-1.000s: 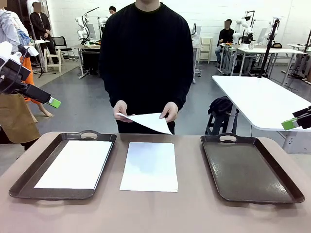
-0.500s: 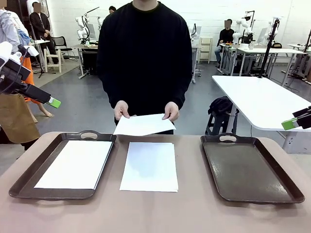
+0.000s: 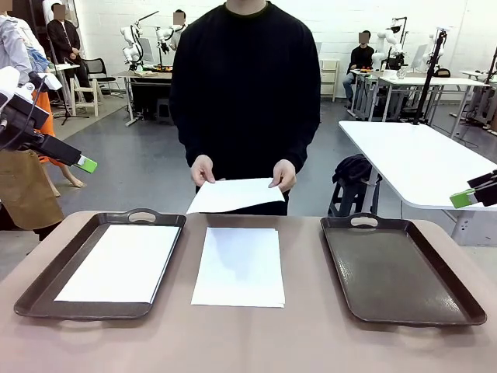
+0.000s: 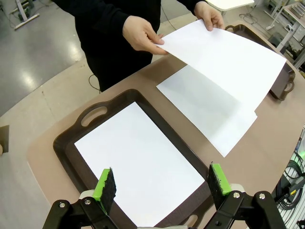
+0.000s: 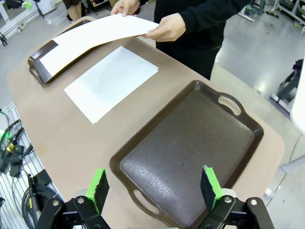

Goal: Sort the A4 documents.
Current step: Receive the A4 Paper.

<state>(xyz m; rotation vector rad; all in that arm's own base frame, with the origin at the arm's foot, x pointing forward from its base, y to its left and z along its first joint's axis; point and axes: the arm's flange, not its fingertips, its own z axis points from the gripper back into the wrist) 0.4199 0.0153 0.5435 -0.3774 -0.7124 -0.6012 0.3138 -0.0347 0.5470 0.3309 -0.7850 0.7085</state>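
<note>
A lab or research workshop: an open hall with a white-painted brick wall (image 3: 342,19), a glossy grey floor (image 3: 124,167) and long white worktables (image 3: 411,159). A person (image 3: 359,58) sits at a far table, a black equipment stand (image 3: 429,74) rises nearby, and cable bundles (image 5: 14,143) hang beside the brown tabletop (image 3: 311,334).

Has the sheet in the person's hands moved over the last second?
Yes. The held sheet has shifted slightly right, and its right corner has risen, farther above the middle stack than before.
</note>
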